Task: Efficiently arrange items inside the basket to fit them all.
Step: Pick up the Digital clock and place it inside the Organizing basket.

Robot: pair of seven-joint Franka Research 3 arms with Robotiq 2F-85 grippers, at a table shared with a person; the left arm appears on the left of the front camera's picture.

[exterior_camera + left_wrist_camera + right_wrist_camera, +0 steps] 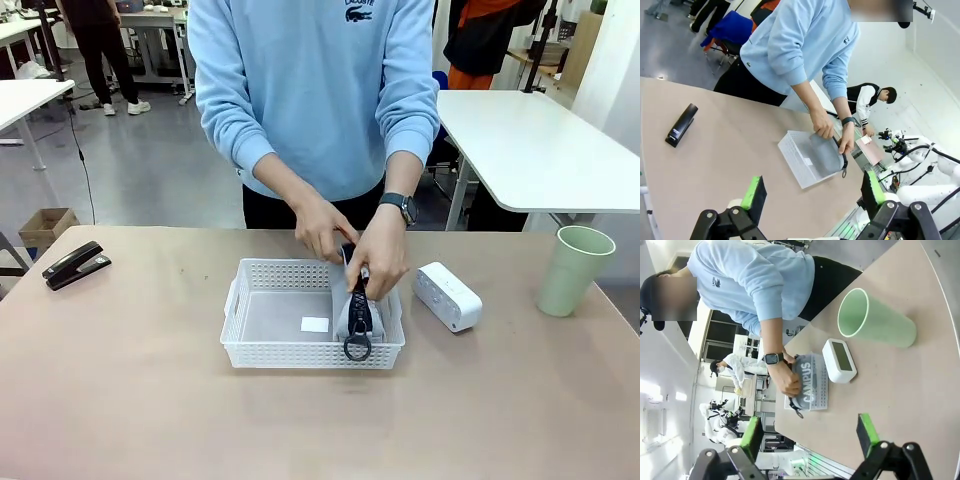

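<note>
The white perforated basket [290,352] sits at the middle of the tan table [140,410], in front of a person in a light blue sweatshirt. Both of the person's hands are on the grey pouch [356,312], which stands on its long edge against the basket's 3 o'clock wall. The person's left hand [380,262], with a dark watch [400,207] on the wrist, grips the pouch's top, and the right hand [322,230] holds its far end at about 12 o'clock. The black ring pull [357,347] hangs over the near wall at about 5 o'clock, and a small white label [315,324] lies on the basket floor. The small white box [448,296] lies on the table just beside the basket at 3 o'clock, and the pale green cup [574,270] stands upright farther out the same way, near the table edge. The black stapler [76,265] lies well apart at 9 to 10 o'clock. The left gripper [812,192] is released, its green pads spread wide with nothing between them, hovering above the table. The right gripper [809,435] is likewise released and empty.
</note>
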